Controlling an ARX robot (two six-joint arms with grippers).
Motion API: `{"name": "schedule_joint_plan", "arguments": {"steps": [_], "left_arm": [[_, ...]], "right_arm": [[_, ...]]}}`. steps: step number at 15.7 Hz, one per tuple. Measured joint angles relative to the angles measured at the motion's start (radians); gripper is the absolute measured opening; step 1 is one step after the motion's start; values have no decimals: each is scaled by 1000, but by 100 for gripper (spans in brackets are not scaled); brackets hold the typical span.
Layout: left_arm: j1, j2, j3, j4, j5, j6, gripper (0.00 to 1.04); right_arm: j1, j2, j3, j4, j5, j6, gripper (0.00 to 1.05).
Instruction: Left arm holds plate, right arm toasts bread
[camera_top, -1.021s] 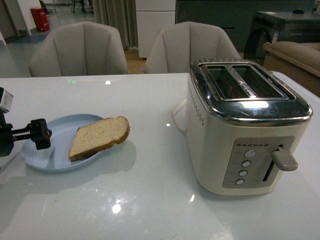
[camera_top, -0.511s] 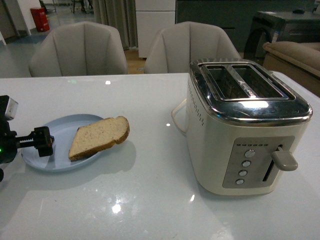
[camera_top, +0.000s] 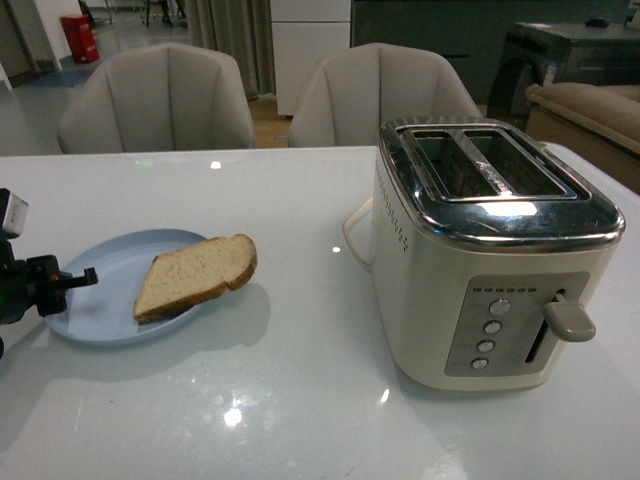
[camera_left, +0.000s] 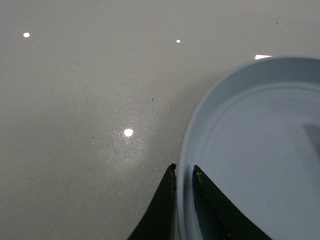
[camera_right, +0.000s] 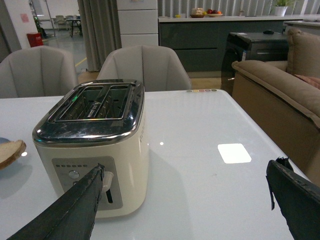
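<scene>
A pale blue plate (camera_top: 105, 300) lies on the white table at the left, with a slice of bread (camera_top: 195, 275) resting on its right half and overhanging the rim. My left gripper (camera_top: 85, 277) is shut on the plate's left rim; the left wrist view shows the rim (camera_left: 186, 150) pinched between the two black fingers, gripper (camera_left: 183, 170). A cream toaster (camera_top: 490, 250) with two empty slots stands at the right. My right gripper (camera_right: 186, 172) is open wide beside the toaster (camera_right: 92, 145), holding nothing. It does not show in the front view.
The toaster's lever (camera_top: 568, 320) is up, with a column of buttons (camera_top: 490, 335) beside it. Two grey chairs (camera_top: 160, 100) stand behind the table. A sofa (camera_right: 272, 90) sits off the table's right side.
My left gripper has closed on the plate's left rim. The plate and bread shifted slightly left.
</scene>
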Motion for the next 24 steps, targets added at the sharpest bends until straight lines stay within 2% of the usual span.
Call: {"name": "schedule_joint_plan", "arguments": {"steps": [1, 2, 6, 10, 13, 15, 18, 21, 24], "left_arm": [[0, 0, 1, 5, 11, -14, 4], [2, 0, 5, -5, 24, -43, 2], [-3, -87, -24, -89, 64, -109, 2], [-35, -302, -134, -222, 122, -161, 2], [-64, -512, -200, -382, 127, -185, 2], [-98, -654, -205, -553, 126, -206, 2], [-185, -872, -205, -700, 115, -308, 2], [-254, -977, -182, -740, 88, -395, 2], [-251, -954, -169, -750, 76, -423, 2]], "right_arm": [[0, 0, 0, 0, 0, 0, 98], [0, 0, 0, 0, 0, 0, 98], [0, 0, 0, 0, 0, 0, 98], [0, 0, 0, 0, 0, 0, 98], [0, 0, 0, 0, 0, 0, 98], [0, 0, 0, 0, 0, 0, 98], [0, 0, 0, 0, 0, 0, 98], [0, 0, 0, 0, 0, 0, 98], [0, 0, 0, 0, 0, 0, 98]]}}
